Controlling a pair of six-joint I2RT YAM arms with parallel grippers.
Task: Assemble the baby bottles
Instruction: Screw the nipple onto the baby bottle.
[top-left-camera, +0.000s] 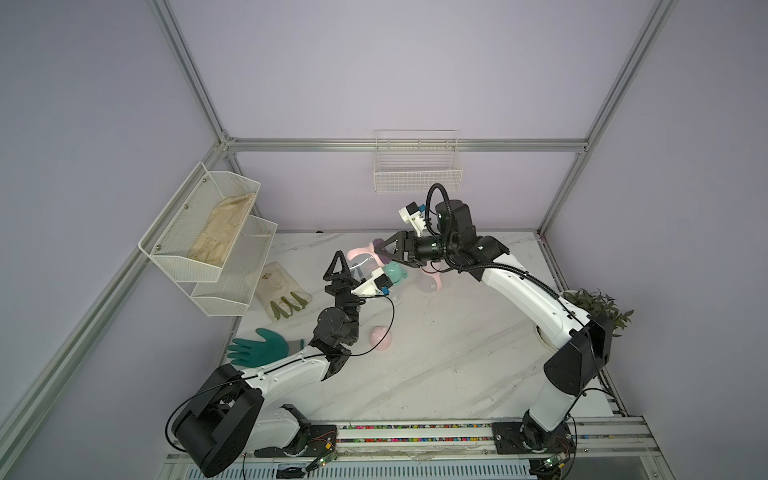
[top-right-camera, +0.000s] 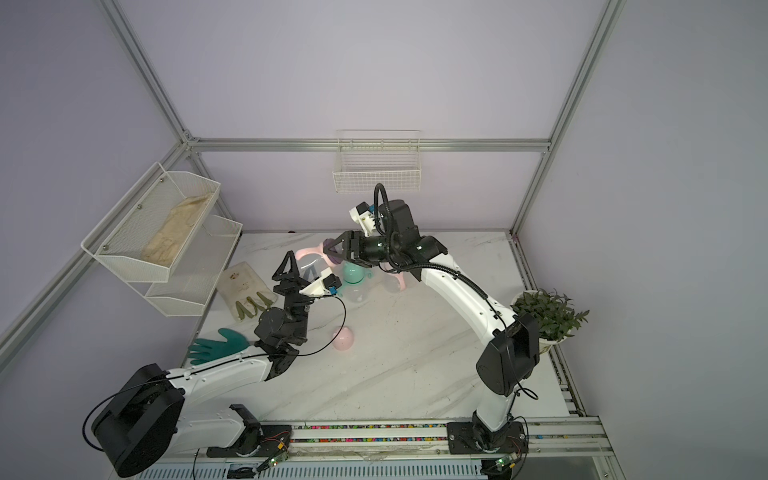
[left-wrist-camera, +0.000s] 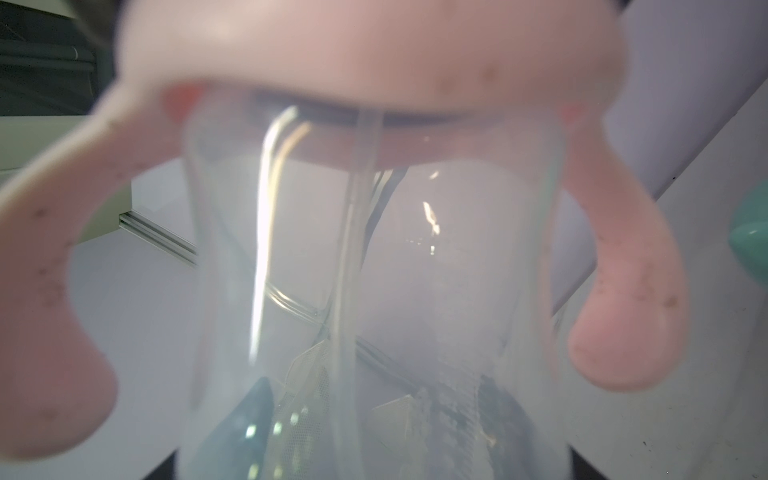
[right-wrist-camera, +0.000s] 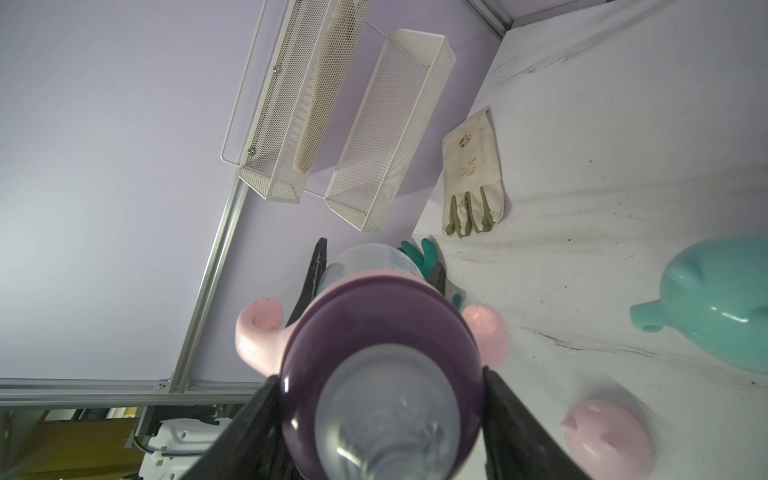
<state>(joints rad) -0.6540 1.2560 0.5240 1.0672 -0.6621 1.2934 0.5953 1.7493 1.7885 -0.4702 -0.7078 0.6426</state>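
Looking through the bottle (left-wrist-camera: 457, 270), left wrist shows straw (left-wrist-camera: 351, 249).

Item: bottle (right-wrist-camera: 370, 259), clear; collar (right-wrist-camera: 374, 324), purple; handle ring (right-wrist-camera: 257, 332), pink. Also mint cap (right-wrist-camera: 719, 299), pink cap (right-wrist-camera: 606, 440); glove (top-left-camera: 259, 347), teal-green; desk (top-left-camera: 436, 365), white marble, grey veins.

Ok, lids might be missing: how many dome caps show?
2: pink cap loose on the table; mint cap on a bottle farther back. A third may be hidden.
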